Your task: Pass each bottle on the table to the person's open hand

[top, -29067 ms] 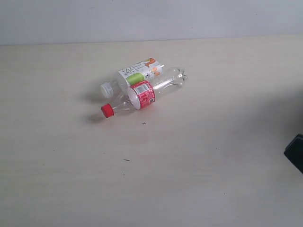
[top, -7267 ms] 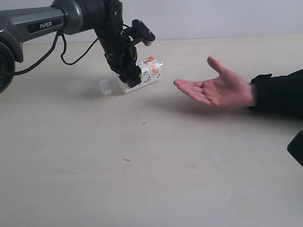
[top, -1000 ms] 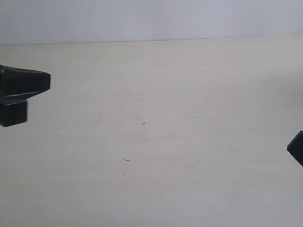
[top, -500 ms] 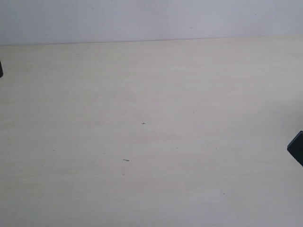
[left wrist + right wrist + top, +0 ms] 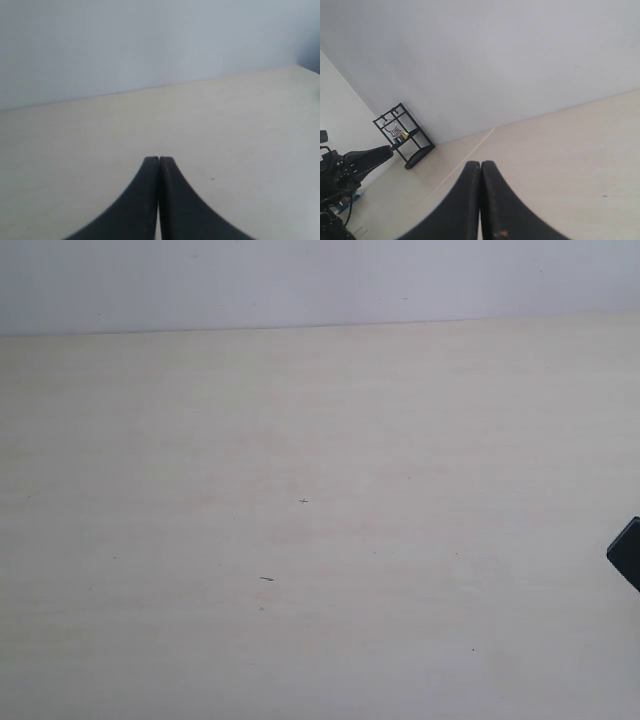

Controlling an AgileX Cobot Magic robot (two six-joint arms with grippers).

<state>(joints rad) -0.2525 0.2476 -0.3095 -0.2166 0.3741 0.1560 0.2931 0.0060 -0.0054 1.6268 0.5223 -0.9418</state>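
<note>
No bottles show in any view, and the person's open hand is out of view. The pale beige table (image 5: 320, 540) carries only a few tiny dark specks. In the left wrist view my left gripper (image 5: 159, 159) is shut, its black fingers pressed together with nothing between them, well above the table (image 5: 240, 115). My right gripper (image 5: 481, 163) is likewise shut on nothing above the table (image 5: 570, 145). Neither gripper's fingers show in the exterior view.
A black corner (image 5: 626, 552) juts in at the exterior view's right edge. The right wrist view shows a black shelf rack (image 5: 404, 135) on the floor by the wall and black arm hardware (image 5: 350, 167) beside it. A plain pale wall (image 5: 320, 280) backs the table.
A second ago the left arm's black end showed at the exterior view's left edge; it has drawn back out of sight. The bottles and hand seen much earlier are gone.
</note>
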